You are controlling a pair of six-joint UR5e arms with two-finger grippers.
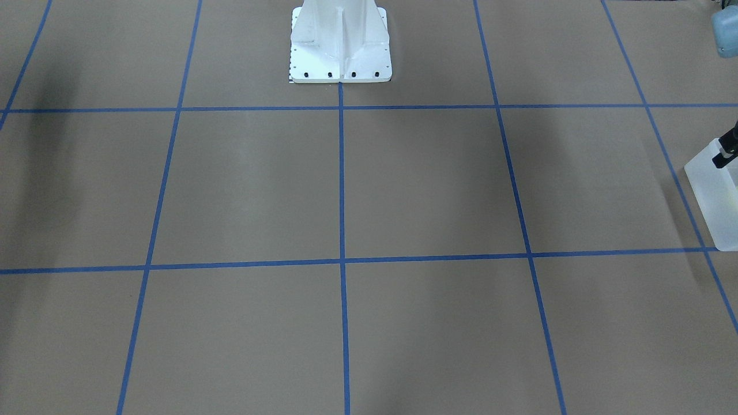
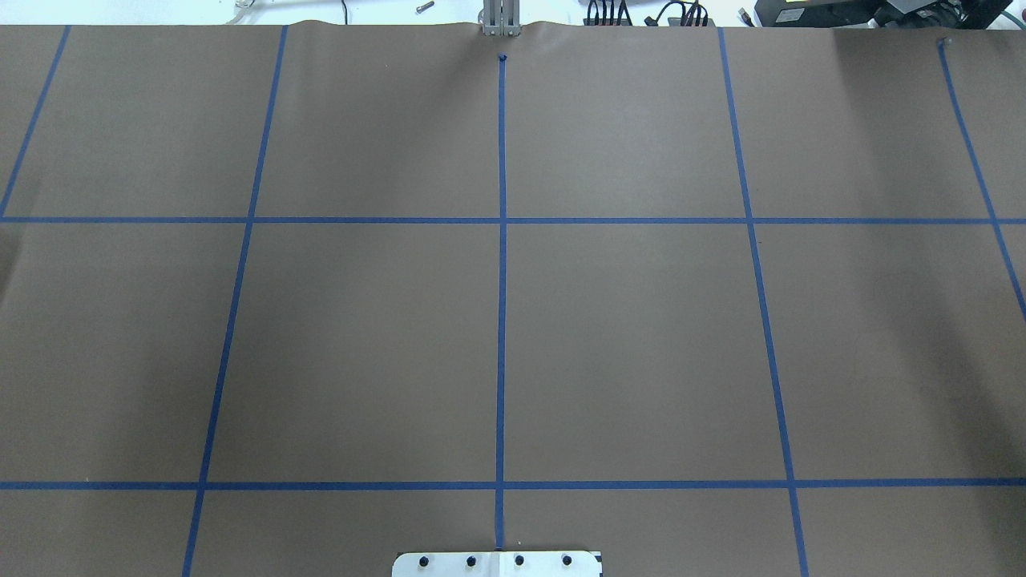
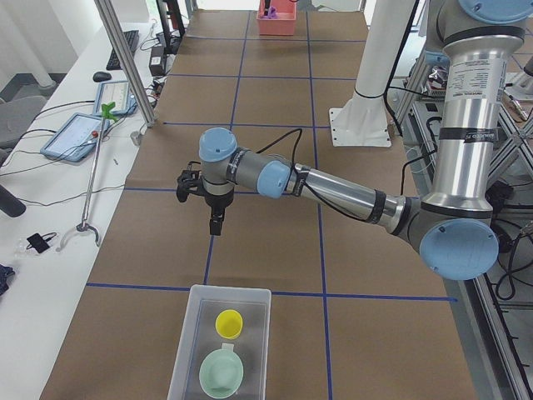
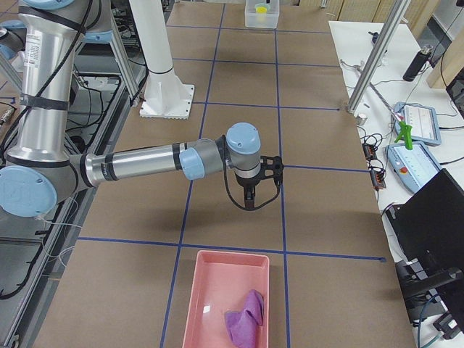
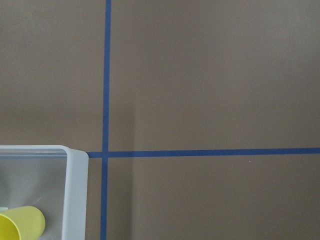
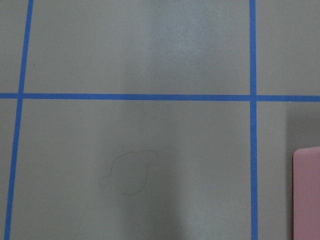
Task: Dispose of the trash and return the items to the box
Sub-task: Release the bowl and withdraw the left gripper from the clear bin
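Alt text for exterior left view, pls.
The robot's near left arm stretches over a brown paper-covered table with blue tape grid, its claw hanging by the far end of a frosted translucent white plastic bin. The bin holds a small yellow plastic cup and a pale mint-green round bowl; a pink tray sits at the table's far end.

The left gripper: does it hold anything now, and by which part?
Nothing is seen in the left gripper; the yellow cup and the green bowl lie in the box.
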